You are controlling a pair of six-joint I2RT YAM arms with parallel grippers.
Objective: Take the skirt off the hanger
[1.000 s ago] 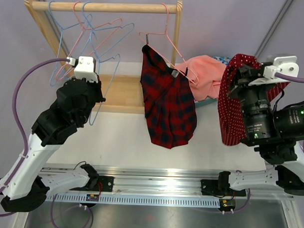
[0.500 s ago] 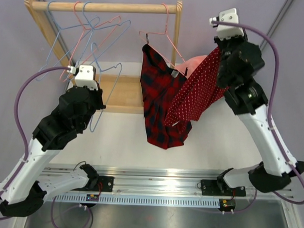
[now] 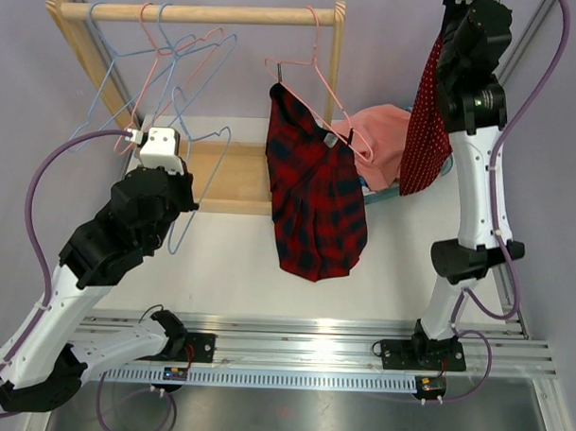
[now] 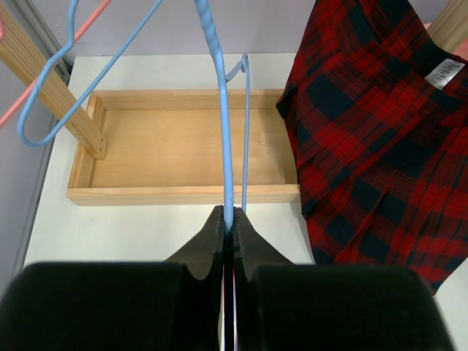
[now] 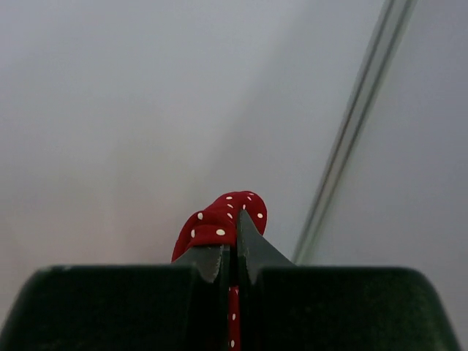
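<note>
A red skirt with white dots hangs free at the top right, pinched at its upper edge by my right gripper, which is raised high against the wall. The bunched dotted cloth bulges over the shut fingertips. My left gripper is shut on the wire of a blue hanger that hangs bare on the rail. A red and black plaid skirt hangs clipped to a pink hanger at the rail's right end.
Several more blue and pink wire hangers crowd the rail's left half. The rack's wooden base tray lies under them. A pink garment lies heaped behind the plaid skirt, right of the rack post.
My right arm has swung up and to the right, carrying the dotted skirt from in front of the plaid skirt to the top right. The left arm has barely moved.
</note>
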